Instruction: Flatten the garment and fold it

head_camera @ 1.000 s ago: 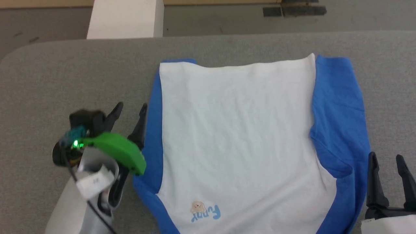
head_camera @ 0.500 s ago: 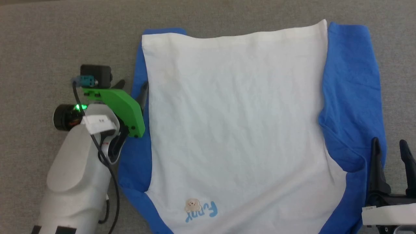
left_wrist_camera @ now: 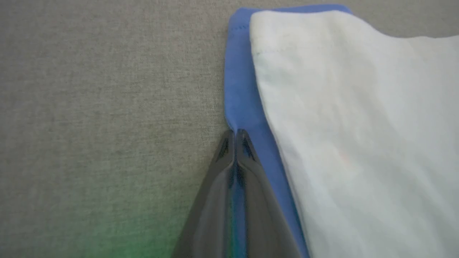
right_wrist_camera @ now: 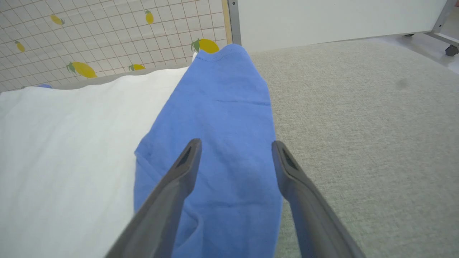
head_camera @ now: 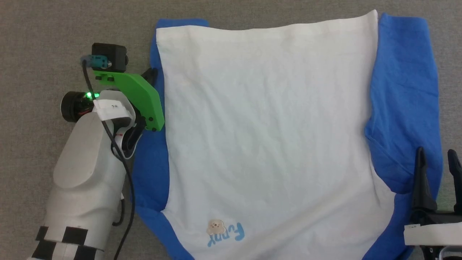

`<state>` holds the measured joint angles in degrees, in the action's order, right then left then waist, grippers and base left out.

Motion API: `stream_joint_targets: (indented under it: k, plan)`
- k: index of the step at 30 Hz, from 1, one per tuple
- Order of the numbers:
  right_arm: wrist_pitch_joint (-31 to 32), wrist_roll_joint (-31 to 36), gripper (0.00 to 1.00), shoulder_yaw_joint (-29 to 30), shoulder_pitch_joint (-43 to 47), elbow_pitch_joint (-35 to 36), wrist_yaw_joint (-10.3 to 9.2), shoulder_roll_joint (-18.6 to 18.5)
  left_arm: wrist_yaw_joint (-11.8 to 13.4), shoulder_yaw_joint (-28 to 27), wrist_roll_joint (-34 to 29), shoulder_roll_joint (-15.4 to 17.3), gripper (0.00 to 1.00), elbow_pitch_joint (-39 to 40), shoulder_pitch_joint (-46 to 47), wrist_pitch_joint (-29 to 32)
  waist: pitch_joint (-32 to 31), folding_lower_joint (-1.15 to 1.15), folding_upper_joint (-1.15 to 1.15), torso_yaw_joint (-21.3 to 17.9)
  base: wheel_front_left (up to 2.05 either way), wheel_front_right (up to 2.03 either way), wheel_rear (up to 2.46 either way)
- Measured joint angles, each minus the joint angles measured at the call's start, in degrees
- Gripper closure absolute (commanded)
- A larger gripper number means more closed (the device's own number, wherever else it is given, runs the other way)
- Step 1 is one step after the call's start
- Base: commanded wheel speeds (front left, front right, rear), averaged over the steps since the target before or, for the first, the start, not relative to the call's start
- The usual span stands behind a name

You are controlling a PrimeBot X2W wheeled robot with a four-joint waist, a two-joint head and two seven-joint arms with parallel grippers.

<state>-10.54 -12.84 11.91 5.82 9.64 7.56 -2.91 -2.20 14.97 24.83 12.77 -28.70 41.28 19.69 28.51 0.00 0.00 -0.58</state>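
The shirt lies flat, print up, on the grey counter. The left end effector is pinched closed on the shirt's blue left edge. The right end effector is spread wide over the blue right side, gripping nothing.

We see our right gripper, fingers spread, over the blue sleeve of the garment; grey surface lies to its right; a lemon-patterned wall stands behind.
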Motion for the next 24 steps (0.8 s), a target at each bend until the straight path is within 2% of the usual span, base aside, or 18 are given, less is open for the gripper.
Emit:
stream_joint_targets:
  k: [9,15,19,24]
  plan:
    - [0.55,0.80,0.00,0.38,-0.21,0.23,0.00,0.00,-1.30,-1.03,3.03,-1.36,1.00,-2.31,0.40,-2.69,-0.79,0.00,0.00,0.94,0.00,0.00,0.00]
    - [0.87,0.80,0.00,-0.42,-0.13,-0.09,0.00,0.00,-2.31,-1.29,4.22,-1.15,1.00,-1.79,-1.49,-4.22,-3.20,0.00,0.00,1.21,0.00,0.00,0.00]
    - [0.94,0.78,0.00,-0.76,0.14,-0.73,0.00,0.00,-2.63,-2.93,6.45,0.29,1.00,1.37,-4.88,-4.92,-5.39,0.00,0.00,1.19,0.00,0.00,0.00]
    - [0.90,0.62,0.00,-1.26,1.26,-1.94,0.00,0.00,-2.47,-7.00,10.01,2.82,1.00,9.38,-9.49,-5.11,-8.76,0.00,0.00,1.07,0.00,0.00,0.00]
